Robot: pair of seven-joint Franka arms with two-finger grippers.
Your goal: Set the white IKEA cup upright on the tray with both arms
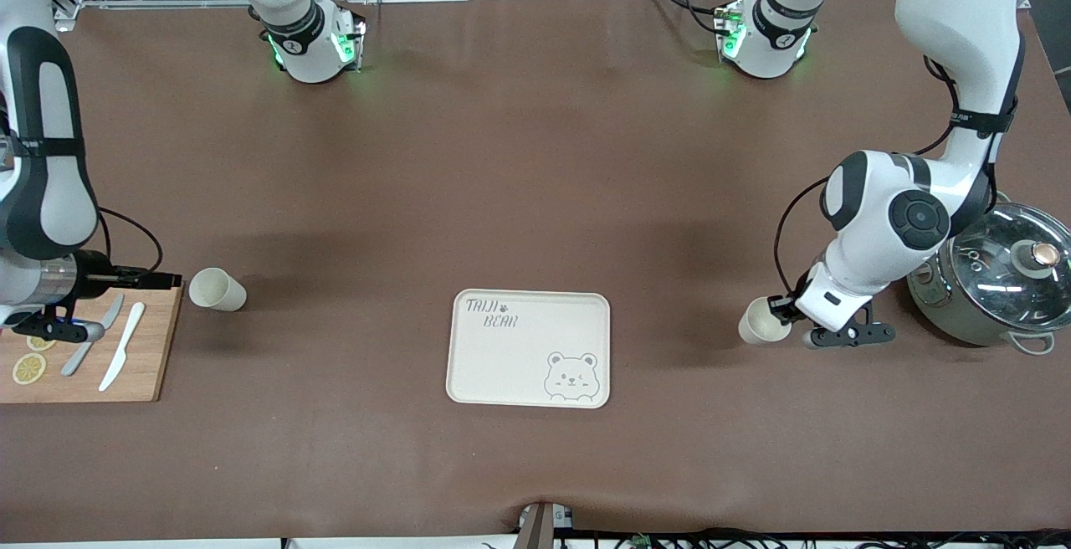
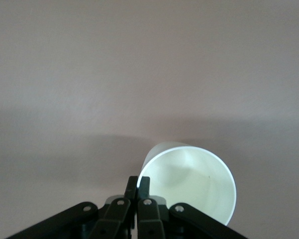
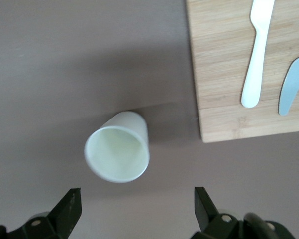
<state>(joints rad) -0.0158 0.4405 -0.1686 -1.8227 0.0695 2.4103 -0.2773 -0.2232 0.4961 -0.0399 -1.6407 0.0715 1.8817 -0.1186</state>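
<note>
At the right arm's end of the table we find a wooden cutting board (image 1: pixel 125 365) carrying lemon slices (image 1: pixel 28 368), a grey knife (image 1: pixel 92 336) and a white knife (image 1: pixel 122 357). The right gripper (image 3: pixel 134 209) hangs over the table edge of this board, its jaws spread wide and holding nothing. Just beside the board, toward the table's middle, a white cup (image 1: pixel 217 289) lies on its side; in the right wrist view its open mouth faces the camera, between the two separated fingers (image 3: pixel 68 211) but not touching them.

Near the middle of the table, closer to the front camera, we see the cream tray (image 1: pixel 510 365) with its grey lettering and bear drawing. Nothing rests on it.

Toward the left arm's end, a second white cup (image 1: pixel 763 320) is held tilted in the air. The left gripper (image 2: pixel 138 185) has lifted this cup, its jaws pressed together on the rim; the left wrist view shows the fingertips (image 2: pixel 144 183) pinching the cup wall at the mouth. Beside the left arm stands a steel pot (image 1: pixel 996 289) with a glass lid.
</note>
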